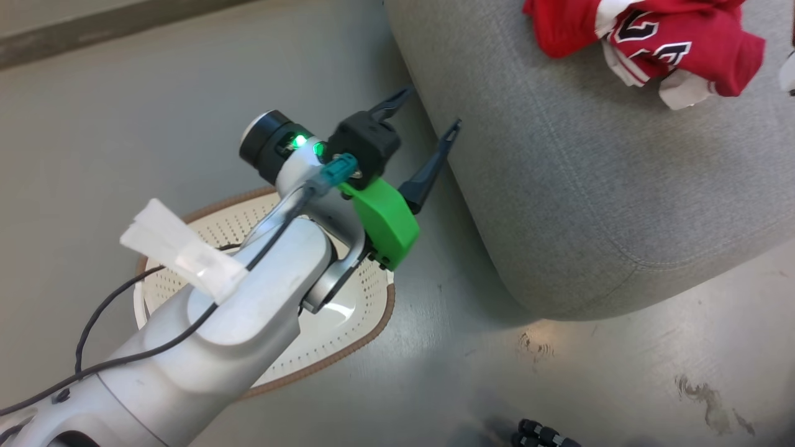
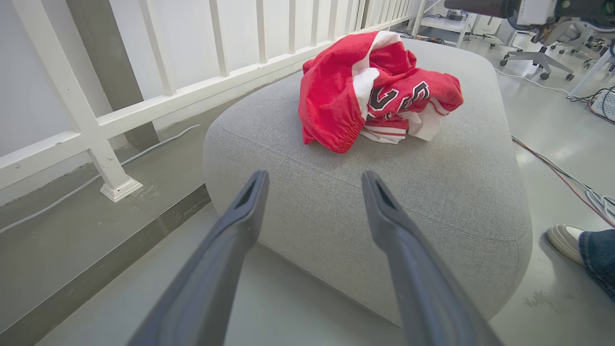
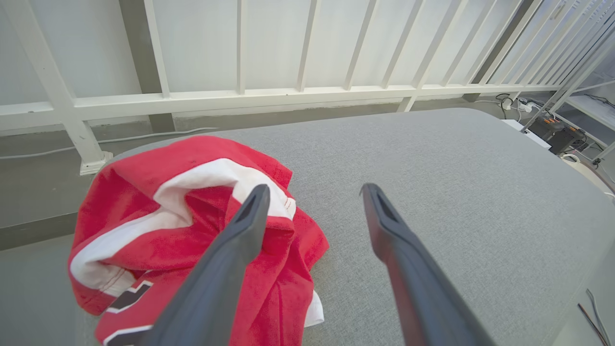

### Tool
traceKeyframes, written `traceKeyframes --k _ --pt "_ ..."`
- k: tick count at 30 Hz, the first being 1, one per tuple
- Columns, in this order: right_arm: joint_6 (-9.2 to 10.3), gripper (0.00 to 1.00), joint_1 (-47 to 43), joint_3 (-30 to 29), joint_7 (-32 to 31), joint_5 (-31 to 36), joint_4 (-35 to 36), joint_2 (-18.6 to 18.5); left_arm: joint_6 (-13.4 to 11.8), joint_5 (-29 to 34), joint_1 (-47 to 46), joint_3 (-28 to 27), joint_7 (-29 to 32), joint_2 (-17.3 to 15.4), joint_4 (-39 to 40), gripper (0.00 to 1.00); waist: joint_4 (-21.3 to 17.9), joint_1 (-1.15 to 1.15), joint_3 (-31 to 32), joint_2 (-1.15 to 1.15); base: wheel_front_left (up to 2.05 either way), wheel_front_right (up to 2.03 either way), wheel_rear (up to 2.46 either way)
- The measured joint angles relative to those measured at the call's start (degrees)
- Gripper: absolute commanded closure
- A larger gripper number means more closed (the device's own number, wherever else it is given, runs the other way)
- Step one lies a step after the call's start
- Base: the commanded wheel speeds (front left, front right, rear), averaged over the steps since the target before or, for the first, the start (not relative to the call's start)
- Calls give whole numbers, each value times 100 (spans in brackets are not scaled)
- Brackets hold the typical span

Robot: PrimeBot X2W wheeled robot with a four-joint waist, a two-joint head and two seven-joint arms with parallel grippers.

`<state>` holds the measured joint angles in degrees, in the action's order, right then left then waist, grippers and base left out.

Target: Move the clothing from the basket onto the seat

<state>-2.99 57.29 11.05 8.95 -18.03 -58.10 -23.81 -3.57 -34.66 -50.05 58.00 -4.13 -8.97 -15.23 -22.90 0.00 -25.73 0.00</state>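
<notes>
left hand spread wide beside the seat edge, clothing on top.

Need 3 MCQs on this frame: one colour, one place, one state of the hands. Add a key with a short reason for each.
1. What colour is the rim of the basket?
A. blue
B. brown
C. black

2. Where does the red clothing lie?
A. in the basket
B. on the floor
C. on the grey seat

3. How do the left hand and the right hand stand?
A. both open, nothing between the fingers
B. right shut on the clothing
C. left shut on a basket handle

Key:
1 B: the head view shows a brown woven-look band around the white perforated basket.
2 C: both wrist views show the bundle resting on top of the seat.
3 A: in each wrist view the two fingers are spread wide with nothing gripped between them.
</notes>
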Motion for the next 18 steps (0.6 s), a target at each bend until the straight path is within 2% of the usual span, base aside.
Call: traceKeyframes --k 9,18 --pt "-115 0 -126 -41 323 14 181 -178 -154 -309 417 -519 -430 -147 -278 0 31 0 530 0 0 0 0" --pt "-182 0 -771 -79 498 -78 426 -62 -256 -544 1112 -1045 -805 -328 -500 0 434 -1 1007 0 0 0 0"
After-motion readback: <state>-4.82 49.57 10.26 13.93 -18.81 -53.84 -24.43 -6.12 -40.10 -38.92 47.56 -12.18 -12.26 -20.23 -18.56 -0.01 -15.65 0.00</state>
